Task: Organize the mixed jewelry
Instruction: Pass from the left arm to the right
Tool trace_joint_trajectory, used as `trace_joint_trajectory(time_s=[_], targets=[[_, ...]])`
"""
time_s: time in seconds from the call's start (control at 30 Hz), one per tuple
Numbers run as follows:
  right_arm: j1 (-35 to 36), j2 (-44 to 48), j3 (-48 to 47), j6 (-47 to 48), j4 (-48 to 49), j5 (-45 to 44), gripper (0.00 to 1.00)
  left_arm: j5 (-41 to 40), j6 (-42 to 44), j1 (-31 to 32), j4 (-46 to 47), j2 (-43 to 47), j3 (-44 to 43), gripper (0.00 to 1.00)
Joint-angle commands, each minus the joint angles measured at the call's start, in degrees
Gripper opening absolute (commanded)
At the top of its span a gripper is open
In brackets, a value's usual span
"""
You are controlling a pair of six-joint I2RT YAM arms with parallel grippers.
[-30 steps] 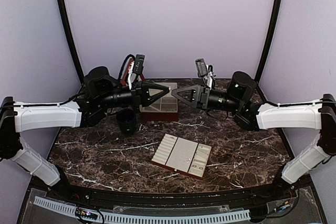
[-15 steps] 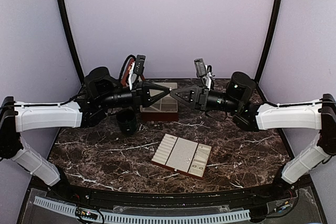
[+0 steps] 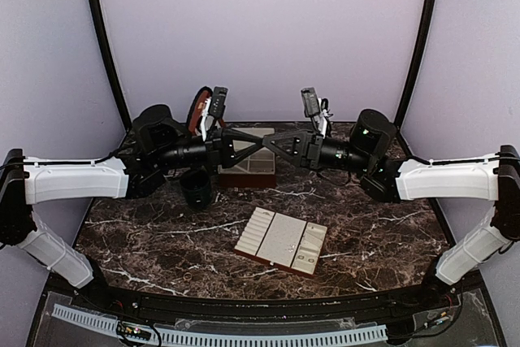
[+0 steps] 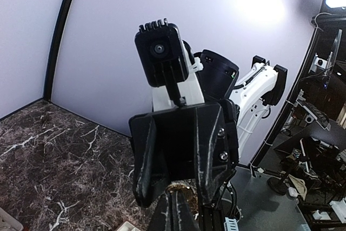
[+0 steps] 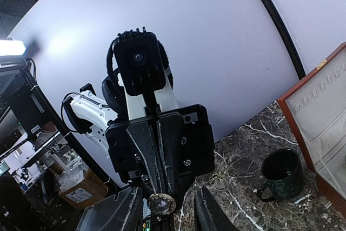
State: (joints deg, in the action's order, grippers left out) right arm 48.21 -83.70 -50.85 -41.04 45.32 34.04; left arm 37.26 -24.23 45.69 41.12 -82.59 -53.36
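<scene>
Both grippers meet tip to tip in the air above the red-brown box [image 3: 250, 170]. My left gripper [image 3: 258, 143] [image 4: 175, 215] is shut on a small round gold-rimmed piece of jewelry [image 5: 162, 204] [image 4: 181, 187], which sticks out at its fingertips. My right gripper [image 3: 267, 141] [image 5: 162, 217] faces it with its jaws apart, one finger on each side of the piece and of the left fingertips. Neither right finger visibly touches the piece. In the top view the piece is hidden by the fingers.
A dark green cup [image 3: 197, 188] [image 5: 281, 179] stands left of the box. The flat cream slotted tray [image 3: 281, 240] lies on the marble table nearer the arms. The box's cream lining [image 5: 324, 112] shows at the right edge of the right wrist view.
My right gripper has moved left until its fingers overlap the left gripper's tips, and its jaws have narrowed. The left gripper has stayed shut on the piece.
</scene>
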Motion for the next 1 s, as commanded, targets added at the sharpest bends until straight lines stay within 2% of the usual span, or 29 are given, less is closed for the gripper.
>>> trace_joint_trajectory(time_s=[0.0, 0.3, 0.57, 0.83, 0.97], targets=[[0.7, 0.6, -1.6, 0.1, 3.0, -0.9, 0.29, 0.8, 0.0, 0.5, 1.6, 0.1, -0.4, 0.00], [0.7, 1.1, -0.6, -0.5, 3.4, -2.0, 0.17, -0.2, 0.0, 0.4, 1.6, 0.4, 0.1, 0.00], [0.7, 1.8, 0.7, -1.0, 3.6, -3.4, 0.01, -0.7, -0.1, 0.4, 1.3, 0.5, 0.5, 0.00], [0.7, 1.9, 1.1, -1.2, 3.6, -3.9, 0.00, -1.2, -0.5, 0.5, 1.4, 0.0, 0.4, 0.00], [0.7, 2.7, 0.8, 1.5, -1.7, -7.1, 0.00, -1.9, -0.3, 0.4, 0.7, 0.2, 0.7, 0.12]])
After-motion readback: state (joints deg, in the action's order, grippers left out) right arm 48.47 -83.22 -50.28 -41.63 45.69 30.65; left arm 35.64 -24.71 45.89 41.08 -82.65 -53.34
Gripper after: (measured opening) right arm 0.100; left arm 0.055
